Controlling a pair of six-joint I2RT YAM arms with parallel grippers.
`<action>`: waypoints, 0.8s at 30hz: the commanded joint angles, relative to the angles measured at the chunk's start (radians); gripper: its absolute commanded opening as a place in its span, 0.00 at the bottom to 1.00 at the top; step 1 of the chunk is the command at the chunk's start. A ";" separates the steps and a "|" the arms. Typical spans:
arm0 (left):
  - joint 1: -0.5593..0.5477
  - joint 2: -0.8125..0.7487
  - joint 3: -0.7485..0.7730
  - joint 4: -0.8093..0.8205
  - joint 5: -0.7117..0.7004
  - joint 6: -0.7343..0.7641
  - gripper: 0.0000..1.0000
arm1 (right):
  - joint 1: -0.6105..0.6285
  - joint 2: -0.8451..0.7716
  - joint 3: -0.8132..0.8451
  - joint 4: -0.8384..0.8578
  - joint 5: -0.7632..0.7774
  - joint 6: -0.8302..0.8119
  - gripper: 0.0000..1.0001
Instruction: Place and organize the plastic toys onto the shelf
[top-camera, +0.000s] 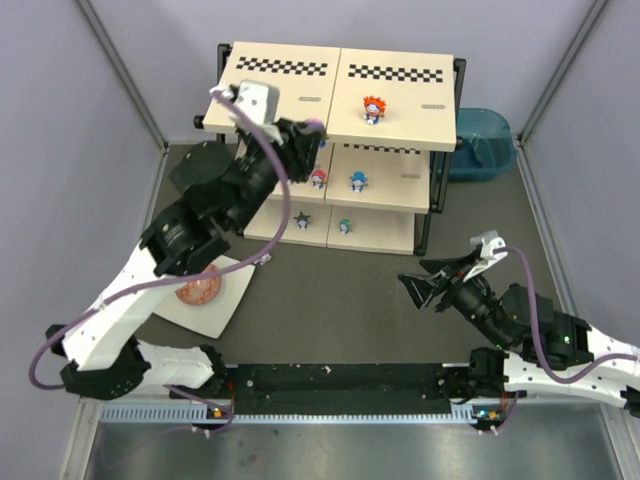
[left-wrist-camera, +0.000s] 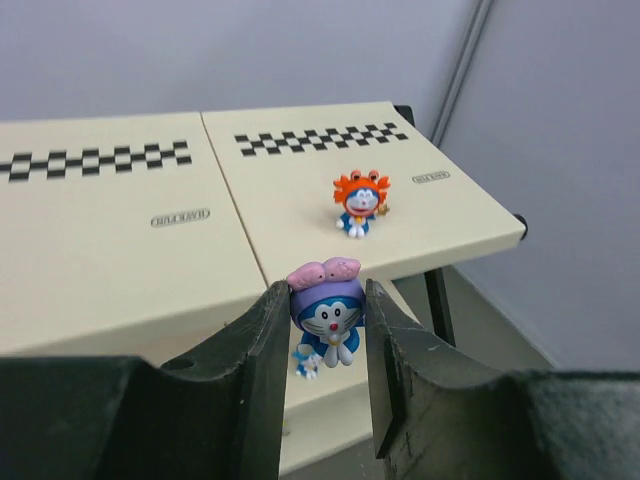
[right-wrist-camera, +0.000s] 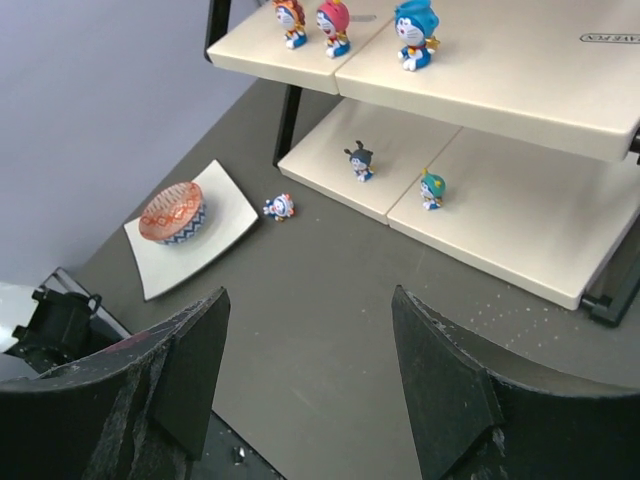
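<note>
A purple-headed blue-and-white plastic figurine is being gripped upright by the left gripper at the top front edge of the cream three-tier shelf, likely for placing there; the right gripper is being held open, empty, before it.

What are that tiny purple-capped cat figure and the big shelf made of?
Figurine: looks like moulded plastic, smooth with a slight sheen and flat solid colours. Shelf boards: matte cream with printed checker strips, probably painted or laminated board, though the pictures cannot settle which. Frame: thin black posts, probably painted metal.
</note>
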 joint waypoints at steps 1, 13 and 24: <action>0.046 0.154 0.181 -0.010 0.093 0.150 0.00 | 0.013 -0.013 0.030 -0.043 0.027 0.010 0.67; 0.158 0.349 0.378 0.005 0.146 0.218 0.00 | 0.013 -0.016 0.029 -0.061 0.039 -0.026 0.68; 0.241 0.367 0.365 0.036 0.152 0.181 0.00 | 0.013 -0.024 0.018 -0.066 0.056 -0.034 0.69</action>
